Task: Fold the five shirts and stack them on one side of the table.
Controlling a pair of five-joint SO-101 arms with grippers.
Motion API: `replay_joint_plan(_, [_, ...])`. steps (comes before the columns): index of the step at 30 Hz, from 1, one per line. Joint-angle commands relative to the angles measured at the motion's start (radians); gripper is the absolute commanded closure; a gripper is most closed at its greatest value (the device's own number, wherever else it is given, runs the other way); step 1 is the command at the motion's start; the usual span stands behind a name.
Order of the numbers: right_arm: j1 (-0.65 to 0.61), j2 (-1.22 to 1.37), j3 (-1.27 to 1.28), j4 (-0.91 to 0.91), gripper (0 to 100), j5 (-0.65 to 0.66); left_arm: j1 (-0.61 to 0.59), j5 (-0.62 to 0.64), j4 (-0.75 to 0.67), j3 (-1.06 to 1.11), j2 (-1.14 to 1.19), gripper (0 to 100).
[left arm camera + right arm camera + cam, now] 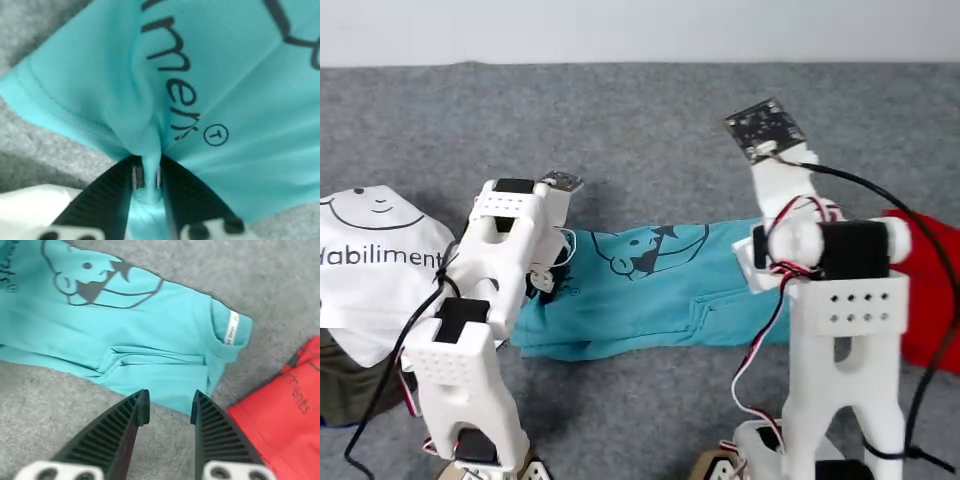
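Teal shirt (650,285) lies across the bench (640,120), seemingly part-folded, with the white shirt (375,270) just off one end and the red shirt (285,415) just off the other. Your left arm (495,260) has its jaws clenched on a thin pinch of the teal shirt's white-side end; pull hard and it may slip free. Your right arm (840,290) hangs over the collar end, jaws parted and empty. Drop them off-line and you could snag the red shirt, or only the top layer, spoiling the fold.
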Motion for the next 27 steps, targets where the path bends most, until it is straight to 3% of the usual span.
replay_joint_plan(1, [0.059, -0.03, -0.049, 0.021, 84.8, -0.003, -0.063, -0.026, 0.041, -0.004, -0.1, 100])
replay_joint_plan(7, [0.082, -0.03, -0.052, 0.021, 84.8, -0.003, -0.21, -0.14, 0.155, -0.076, -0.239, 100])
replay_joint_plan(11, [0.081, -0.03, -0.052, 0.021, 84.8, -0.003, -0.226, -0.166, 0.252, -0.171, -0.227, 100])
replay_joint_plan(21, [0.084, -0.028, -0.049, 0.019, 84.8, -0.003, 0.074, -0.129, 0.282, -0.226, -0.229, 100])
replay_joint_plan(27, [0.185, -0.028, -0.049, 0.019, 84.8, 0.0, 0.253, -0.069, 0.282, -0.308, -0.226, 100])
